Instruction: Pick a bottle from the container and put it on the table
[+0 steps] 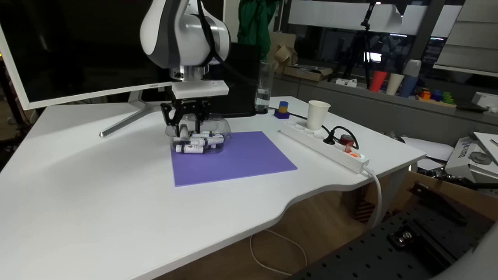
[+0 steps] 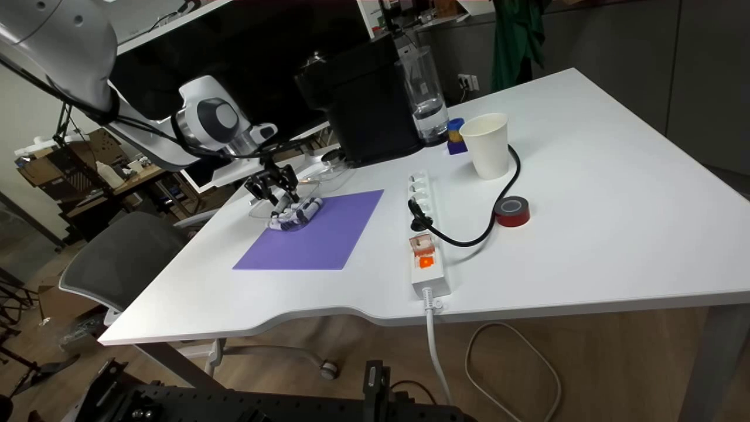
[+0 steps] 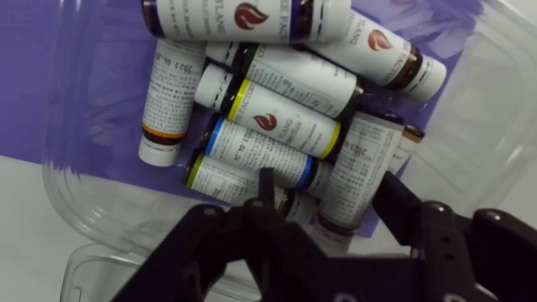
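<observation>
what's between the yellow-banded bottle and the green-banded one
In the wrist view, the blue-banded bottle lies between the yellow-banded bottle and the green-banded bottle.

Student: From where do the exterior views look?

Tutor: Both look obliquely down across the white table (image 1: pixel 116 202) from beyond its curved front edge, at middle distance, with the monitor (image 1: pixel 89 50) at upper left. In an exterior view, windows (image 1: pixel 319 42) stand at upper right; in an exterior view, the frame is canted and a chair (image 2: pixel 129 252) shows at left.

Student: And the wrist view?

Tutor: Close range, facing steeply down into the clear tub (image 3: pixel 121 209), the gripper (image 3: pixel 327 184) at the lower edge.

Student: Which fields overlap?

Tutor: Power strip (image 2: pixel 430 275) and paper cup (image 1: pixel 317 114) appear in both exterior views; table, tub and purple mat (image 2: pixel 310 246) appear in all three.
</observation>
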